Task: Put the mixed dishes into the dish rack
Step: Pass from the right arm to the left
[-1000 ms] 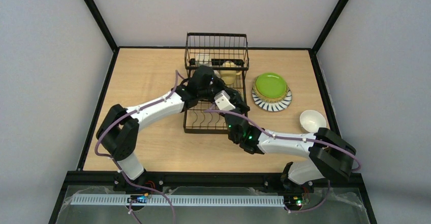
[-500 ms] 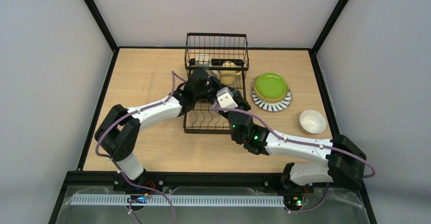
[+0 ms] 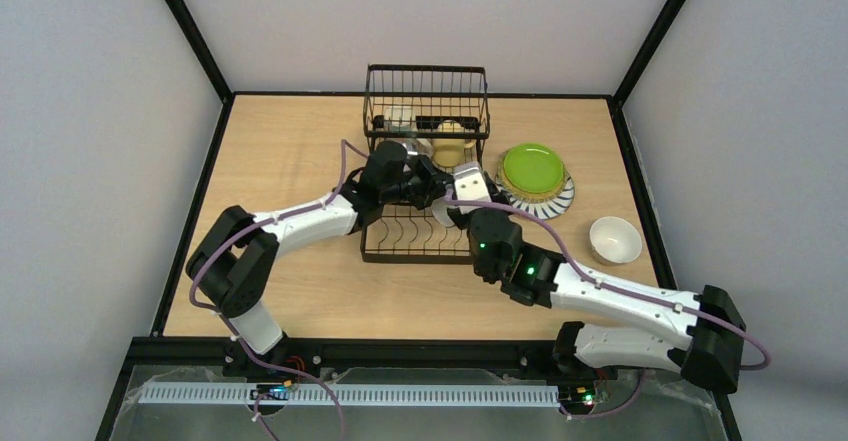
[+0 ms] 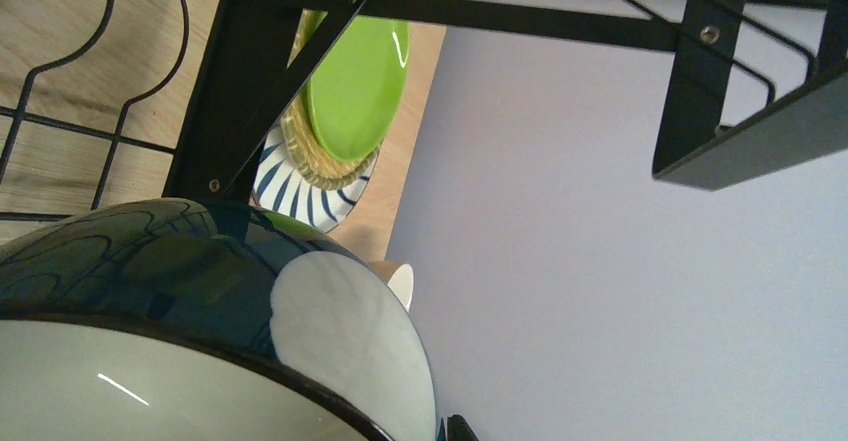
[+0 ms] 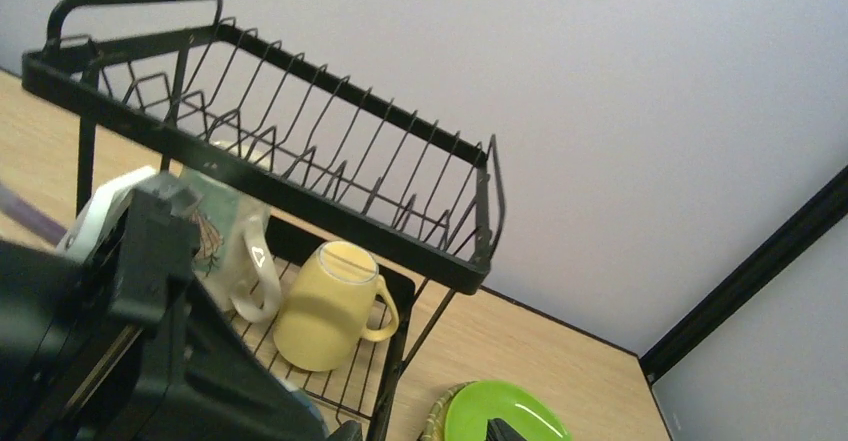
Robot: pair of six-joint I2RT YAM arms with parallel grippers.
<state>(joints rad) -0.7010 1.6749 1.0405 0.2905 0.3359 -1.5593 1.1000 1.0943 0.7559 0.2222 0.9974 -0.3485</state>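
L gripper (image 3: 424, 185) is clamped on the blue-patterned mug (image 4: 150, 261), holding it tilted over the lower tier of the dish rack (image 3: 412, 257); its fingers are nearly all hidden behind the mug in the left wrist view, w/ only one black tip showing at the bottom edge; R gripper (image 3: 453, 199) hangs just beside it at the rack's right side, nothing seen in it, but how wide it stands can't be told, since only small black tips peek in at the bottom of its own view and the L arm blocks the lower left there; the mug is glossy dark blue w/ thin curved lines, pale inside, cut off by the frame; the rack is black metal wire, wavy plate dividers below, raised basket w/ a handle above; under the basket a pale yellow mug (image 5: 325, 321) sits mouth-down close to a white printed mug (image 5: 225, 251); right of the rack on the wooden desk (image 3: 300, 131), a smooth lime green plate (image 3: 532, 168) is stacked on a tan plate (image 4: 298, 156) and a striped-rim plate (image 3: 540, 204); a cream mug (image 3: 614, 239) stands apart nr the desk's right edge.
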